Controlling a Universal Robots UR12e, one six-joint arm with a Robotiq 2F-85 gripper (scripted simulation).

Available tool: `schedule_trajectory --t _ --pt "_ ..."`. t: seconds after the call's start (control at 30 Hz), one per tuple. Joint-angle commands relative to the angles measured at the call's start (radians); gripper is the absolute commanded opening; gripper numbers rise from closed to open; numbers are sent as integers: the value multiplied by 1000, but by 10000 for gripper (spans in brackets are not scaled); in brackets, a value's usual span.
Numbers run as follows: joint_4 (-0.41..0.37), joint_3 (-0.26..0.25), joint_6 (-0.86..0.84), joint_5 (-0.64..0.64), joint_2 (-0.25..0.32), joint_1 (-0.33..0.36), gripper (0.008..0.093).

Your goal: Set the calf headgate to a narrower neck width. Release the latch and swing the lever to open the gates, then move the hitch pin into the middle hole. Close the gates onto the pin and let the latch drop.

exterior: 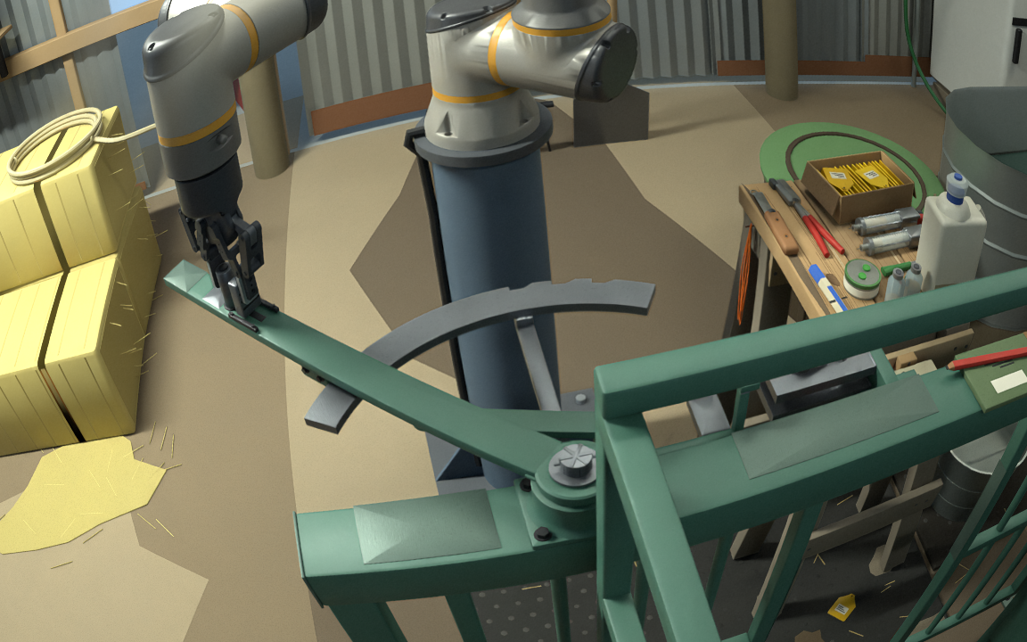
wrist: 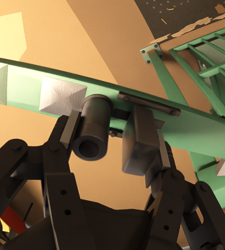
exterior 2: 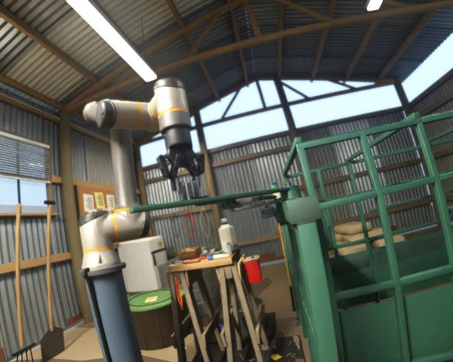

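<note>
The long green lever (exterior: 390, 383) crosses over the left end of the grey notched arc plate (exterior: 493, 315) and runs back to its pivot (exterior: 573, 465) on top of the headgate frame (exterior: 741, 447). I am gripping the dark handle and squeeze latch (wrist: 115, 134) near the lever's free end, my gripper (exterior: 240, 291) closed around the pair from above. In the wrist camera the round handle (wrist: 93, 129) and the flat latch paddle (wrist: 139, 139) sit between my fingers. The hitch pin is not visible.
Stacked hay bales (exterior: 31, 279) stand just left of the lever's tip, with a coiled rope on top. My blue pedestal (exterior: 493, 263) rises behind the arc plate. A workbench (exterior: 837, 231) with tools and a white jug stands to the right.
</note>
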Motion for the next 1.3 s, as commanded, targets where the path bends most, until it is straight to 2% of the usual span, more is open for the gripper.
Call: schedule_trajectory --t 0.0,1.27 --pt "1 0 -3 1 3 0 80" --pt "9 -58 -81 1 52 0 80"
